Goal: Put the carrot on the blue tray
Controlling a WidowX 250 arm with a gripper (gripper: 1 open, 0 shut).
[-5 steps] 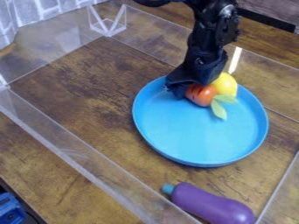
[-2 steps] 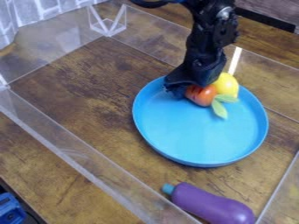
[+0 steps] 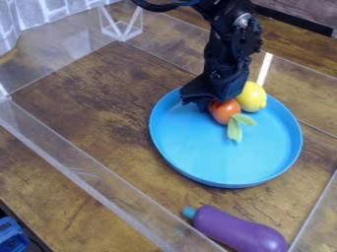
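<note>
Gripping the carrot [image 3: 224,112] near 12 o'clock on the blue plate [image 3: 224,162], the gripper [image 3: 214,99] looked closed. Best practice: ease toward 6, lower to contact, release gently, avoiding the yellow fruit [image 3: 251,95].

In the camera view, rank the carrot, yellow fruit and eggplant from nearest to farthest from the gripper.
1. Carrot, right at the gripper.
2. Yellow fruit, just right of the carrot in the image.
3. Eggplant, at the image's bottom.
</note>
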